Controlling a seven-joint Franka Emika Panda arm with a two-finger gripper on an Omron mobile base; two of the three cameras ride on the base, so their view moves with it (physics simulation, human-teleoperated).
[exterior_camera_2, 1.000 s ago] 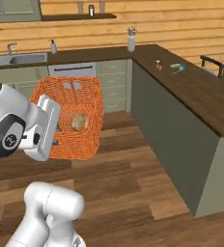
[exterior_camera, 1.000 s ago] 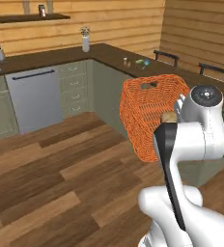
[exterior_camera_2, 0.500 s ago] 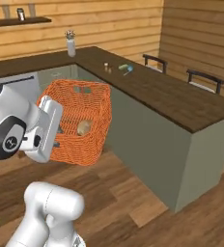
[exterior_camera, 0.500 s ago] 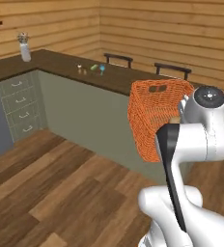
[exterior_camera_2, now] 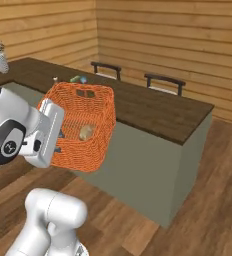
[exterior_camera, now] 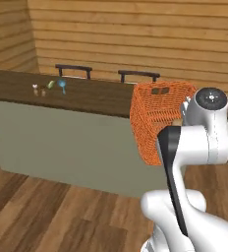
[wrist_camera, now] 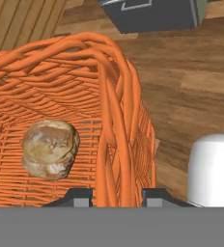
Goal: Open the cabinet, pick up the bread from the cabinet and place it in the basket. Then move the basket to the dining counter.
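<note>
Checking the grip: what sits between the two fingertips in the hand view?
The basket's woven orange side wall runs between the gripper's tips in the hand view; the bread lies inside.

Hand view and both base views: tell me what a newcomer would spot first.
The bright orange basket, held in the air by the gripper clamped on its wall, stands out against the pale counter front. The bread lies on its floor. Behind runs the dining counter, two chairs beyond it.

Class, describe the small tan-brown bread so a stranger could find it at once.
Find the long dark wood-topped dining counter. Before it hangs a bright orange woven basket, its wall between the gripper fingers. The bread lies inside: a rounded, crusty lump, the basket's sole content.
</note>
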